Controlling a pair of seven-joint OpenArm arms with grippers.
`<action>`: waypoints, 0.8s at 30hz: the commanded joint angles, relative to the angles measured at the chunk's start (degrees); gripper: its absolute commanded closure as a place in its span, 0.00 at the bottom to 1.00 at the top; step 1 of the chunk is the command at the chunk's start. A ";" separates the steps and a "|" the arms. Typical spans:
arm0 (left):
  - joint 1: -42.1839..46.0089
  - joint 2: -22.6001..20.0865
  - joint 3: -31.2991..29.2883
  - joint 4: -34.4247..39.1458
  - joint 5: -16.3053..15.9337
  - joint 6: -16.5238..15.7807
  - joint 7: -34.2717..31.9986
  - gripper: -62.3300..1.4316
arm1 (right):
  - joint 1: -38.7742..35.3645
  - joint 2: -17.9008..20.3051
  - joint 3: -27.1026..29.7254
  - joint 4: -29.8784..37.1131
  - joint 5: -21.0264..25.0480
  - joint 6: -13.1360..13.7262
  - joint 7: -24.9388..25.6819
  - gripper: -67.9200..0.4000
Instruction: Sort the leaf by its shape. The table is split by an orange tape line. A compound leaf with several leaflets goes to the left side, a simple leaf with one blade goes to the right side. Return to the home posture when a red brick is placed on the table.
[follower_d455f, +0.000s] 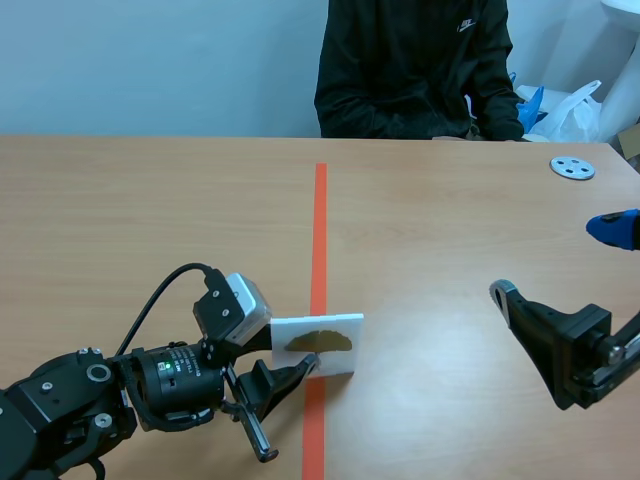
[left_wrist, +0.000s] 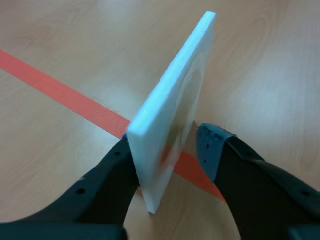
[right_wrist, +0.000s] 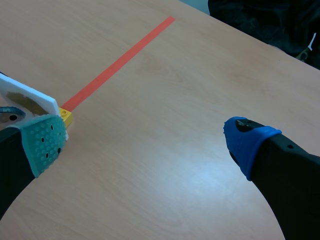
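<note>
A white card (follower_d455f: 318, 345) showing a single fan-shaped brown leaf stands upright on the orange tape line (follower_d455f: 320, 230). In the right wrist view the card (right_wrist: 25, 95) rests on a small yellow base (right_wrist: 65, 117). My left gripper (follower_d455f: 285, 410) is open around the card (left_wrist: 175, 110): one finger touches its back face, and the other pad (left_wrist: 210, 147) stays a small gap off its front face. My right gripper (follower_d455f: 555, 262) hangs open over the right half of the table, well away from the card. In its own view the right gripper (right_wrist: 145, 140) holds nothing.
A person in a black top (follower_d455f: 410, 70) sits across the table. A grey disc (follower_d455f: 572, 167) lies at the far right of the table, and a white plastic bag (follower_d455f: 575, 110) sits behind it. Bare wood lies on both sides of the tape line.
</note>
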 joint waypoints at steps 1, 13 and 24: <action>-0.33 -0.20 -0.17 1.16 -0.57 -0.17 -1.18 0.73 | 0.66 0.46 0.55 0.26 0.44 0.02 0.61 0.00; -0.28 -1.31 -0.20 3.39 -2.93 -1.05 -1.18 0.89 | 0.66 0.46 0.55 0.26 0.44 0.02 0.61 0.00; 1.11 -3.65 -11.39 13.33 -14.58 -2.08 3.34 0.89 | 0.66 0.46 0.55 0.26 0.44 0.02 0.61 0.00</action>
